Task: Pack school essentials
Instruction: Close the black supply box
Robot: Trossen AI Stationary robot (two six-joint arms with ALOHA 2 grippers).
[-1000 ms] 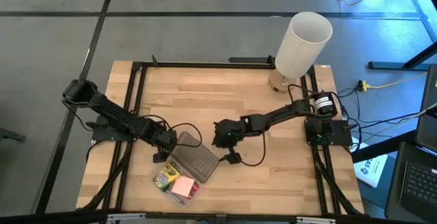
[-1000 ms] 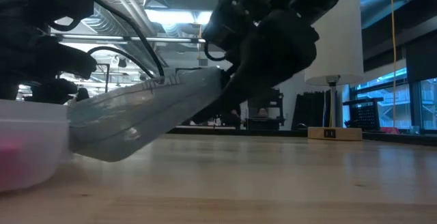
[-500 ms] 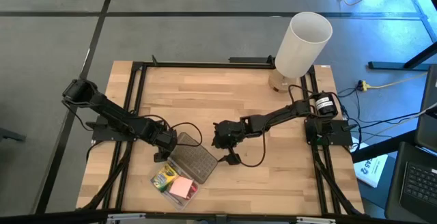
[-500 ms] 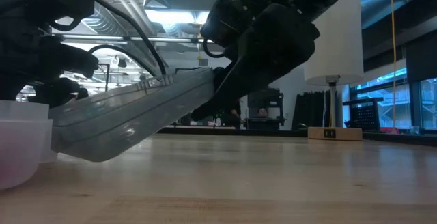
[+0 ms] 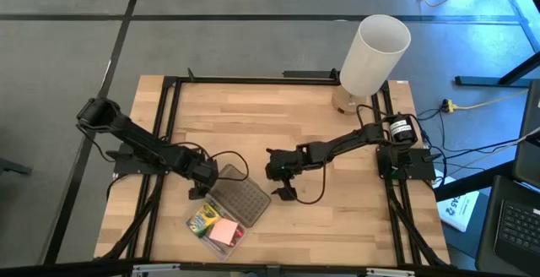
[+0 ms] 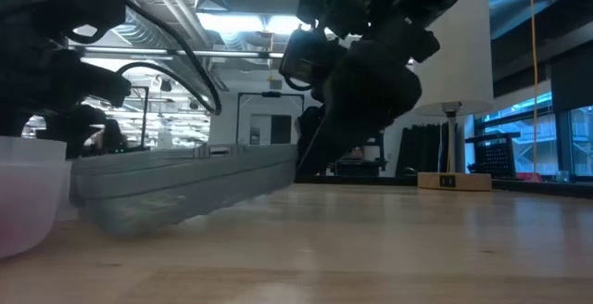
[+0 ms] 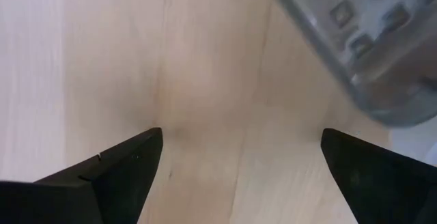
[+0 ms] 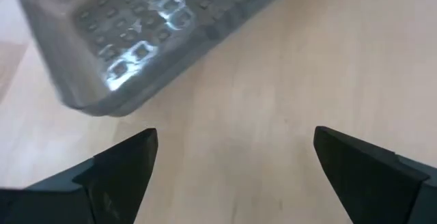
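- Lid (image 5: 240, 198) of grey dotted plastic lies flat beside the clear box (image 5: 221, 227) holding a crayon box (image 5: 203, 217) and pink block (image 5: 225, 229).
- Left gripper (image 5: 199, 187) and right gripper (image 5: 278, 188) flank it, jaws wide, empty.
- Closing step likely at hand; next, grasp and seat the lid.

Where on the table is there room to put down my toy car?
The bare wooden tabletop behind both arms is free, up to the tall white cylinder. The front right corner is free too. It is crowded at front left, around the grey dotted lid and the clear box.
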